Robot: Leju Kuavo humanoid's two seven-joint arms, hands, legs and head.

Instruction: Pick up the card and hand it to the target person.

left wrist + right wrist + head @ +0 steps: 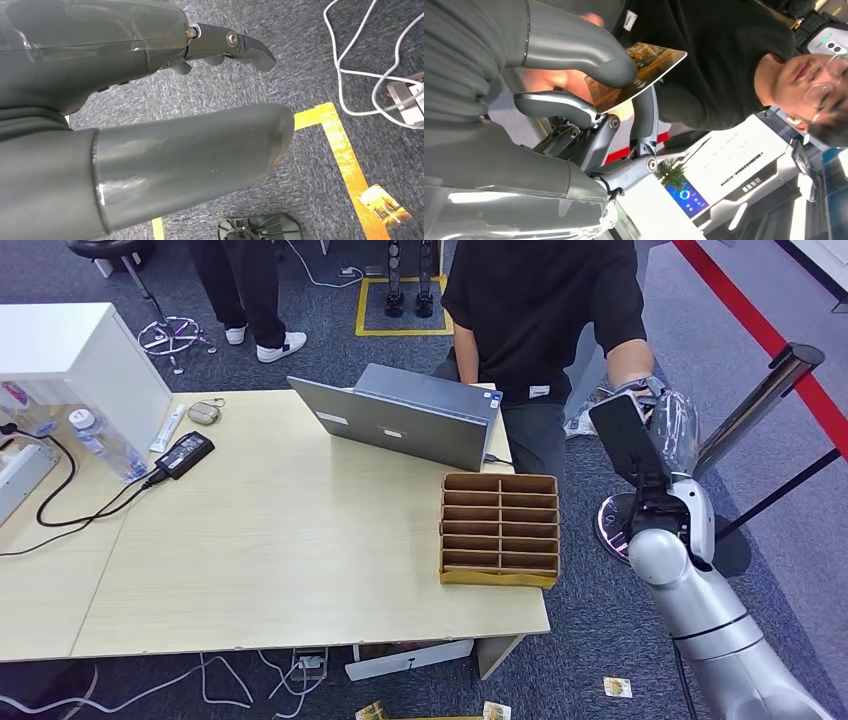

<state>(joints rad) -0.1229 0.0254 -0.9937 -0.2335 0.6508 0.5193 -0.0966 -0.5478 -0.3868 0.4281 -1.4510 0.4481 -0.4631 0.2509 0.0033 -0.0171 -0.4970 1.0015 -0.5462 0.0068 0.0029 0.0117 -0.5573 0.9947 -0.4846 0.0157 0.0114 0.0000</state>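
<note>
The card [644, 70], printed in brown and gold, is pinched between the thumb [574, 45] and a finger of my right hand [589, 100]. That hand [668, 430] is raised off the table's right end, level with the forearm of the person [540, 310] in a black shirt. The person's hand [640, 390] is right beside mine; whether it touches the card is unclear. The same person [724, 60] sits just beyond the card in the right wrist view. My left hand [150, 125] hangs above the carpet with nothing in it, fingers apart.
On the wooden table [270, 570] stand a grey laptop [410, 420], a slotted cardboard organiser [500, 528], a water bottle [100, 445] and a power adapter [185, 453]. A stanchion post [760, 400] leans at the right. Loose cards [618, 687] lie on the floor.
</note>
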